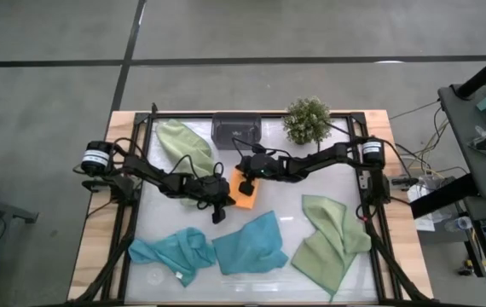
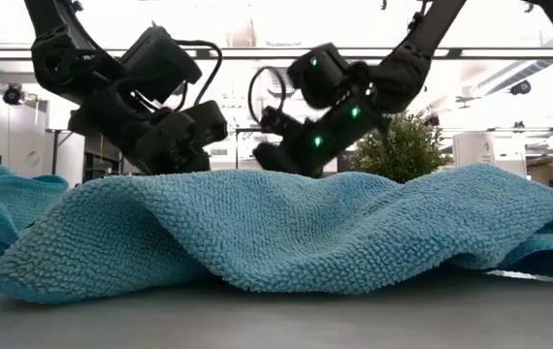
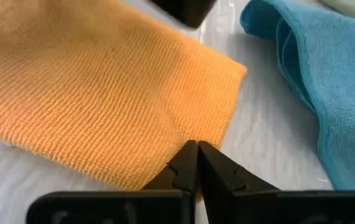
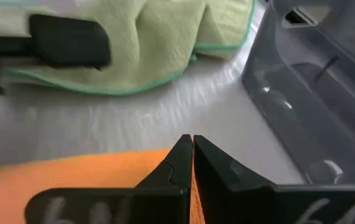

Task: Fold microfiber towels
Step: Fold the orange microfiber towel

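Working the orange towel (image 1: 245, 198) at mid-table, both arms met over it: the left gripper (image 3: 196, 163) and right gripper (image 4: 191, 152) were pinched shut at opposite edges. Next, I judged, they needed to reopen and catch corners.

orange towel (image 1: 245, 196) folded mid-table, it seems; green and teal towels crumpled.

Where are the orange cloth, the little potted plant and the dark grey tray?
orange cloth (image 3: 103, 87): left wrist view, middle of its flat upper face.
potted plant (image 1: 308, 119): high view, centre of the bushy green top.
dark grey tray (image 1: 236, 130): high view, its floor.
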Available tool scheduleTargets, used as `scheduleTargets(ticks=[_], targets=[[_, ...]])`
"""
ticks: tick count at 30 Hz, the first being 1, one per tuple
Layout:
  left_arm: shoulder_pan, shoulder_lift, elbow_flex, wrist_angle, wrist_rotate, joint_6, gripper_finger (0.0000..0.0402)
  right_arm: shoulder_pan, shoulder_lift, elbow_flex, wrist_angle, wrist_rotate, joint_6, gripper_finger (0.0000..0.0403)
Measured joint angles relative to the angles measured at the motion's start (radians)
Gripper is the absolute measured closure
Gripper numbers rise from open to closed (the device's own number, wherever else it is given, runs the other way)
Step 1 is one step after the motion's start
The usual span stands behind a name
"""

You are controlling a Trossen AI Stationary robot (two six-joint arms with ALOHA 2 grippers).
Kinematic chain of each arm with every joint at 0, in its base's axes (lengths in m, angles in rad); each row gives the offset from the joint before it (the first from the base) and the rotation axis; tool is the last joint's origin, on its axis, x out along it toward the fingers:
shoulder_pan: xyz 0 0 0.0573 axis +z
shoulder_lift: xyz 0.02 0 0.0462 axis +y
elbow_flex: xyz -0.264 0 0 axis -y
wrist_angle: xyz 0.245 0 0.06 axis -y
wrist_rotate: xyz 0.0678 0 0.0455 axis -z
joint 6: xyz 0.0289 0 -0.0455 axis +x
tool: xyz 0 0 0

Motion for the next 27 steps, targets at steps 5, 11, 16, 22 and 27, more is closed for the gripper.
scheduleTargets(ticks=[5,11,16,22,27], targets=[[0.0,-0.01,0.0,0.006,-0.002,0.0,0.0402,0.017,-0.066,-0.004,-0.062,-0.001,0.025,0.0394],[0.001,-0.018,0.0,0.007,-0.004,0.005,0.0402,0.061,-0.14,-0.009,-0.125,-0.003,0.06,0.0394],[0.002,-0.018,0.001,0.008,-0.011,0.008,0.0402,0.102,-0.183,-0.01,-0.178,-0.003,0.092,0.0394],[0.002,-0.018,0.004,0.009,-0.011,0.014,0.0391,0.146,-0.198,-0.011,-0.201,-0.004,0.113,0.0394],[0.002,-0.018,0.01,0.008,-0.011,0.027,0.0333,0.172,-0.198,-0.011,-0.201,-0.003,0.136,0.0394]])
